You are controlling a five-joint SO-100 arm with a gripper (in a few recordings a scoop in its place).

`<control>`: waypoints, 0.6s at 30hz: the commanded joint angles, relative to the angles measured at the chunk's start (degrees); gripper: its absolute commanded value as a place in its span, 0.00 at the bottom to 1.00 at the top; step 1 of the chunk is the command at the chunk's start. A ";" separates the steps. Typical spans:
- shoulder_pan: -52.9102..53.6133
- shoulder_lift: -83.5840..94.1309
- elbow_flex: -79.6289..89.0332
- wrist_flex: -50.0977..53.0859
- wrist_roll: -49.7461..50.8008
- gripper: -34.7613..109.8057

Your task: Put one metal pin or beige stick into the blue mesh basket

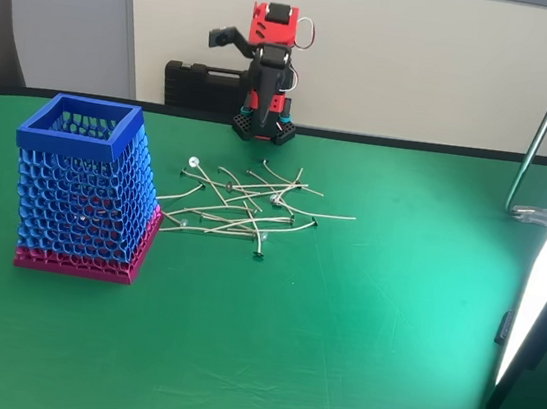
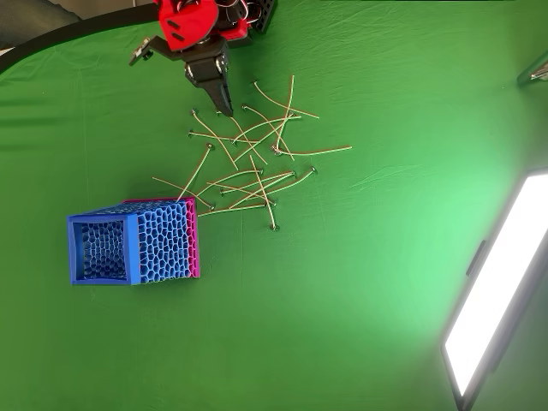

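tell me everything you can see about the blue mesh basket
The blue mesh basket is a tall plastic-looking container with walls of small linked rings, a solid square blue rim at the top and a magenta-pink base that is wider than the rim, so the sides flare downward. It stands upright on the green table, left of the scattered pale sticks in the fixed view. A stick or two reach its base edge; actual contact is unclear. Its mouth is open; what lies inside cannot be made out.

Blue mesh basket (image 2: 133, 248) flanks the stick pile (image 2: 248, 167); green table (image 2: 360, 282) elsewhere open.
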 commanded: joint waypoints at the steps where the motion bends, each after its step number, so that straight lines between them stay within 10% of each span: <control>1: 1.58 -5.80 -8.61 2.02 0.79 0.24; 18: 6.24 -34.72 -20.92 -0.53 -0.09 0.24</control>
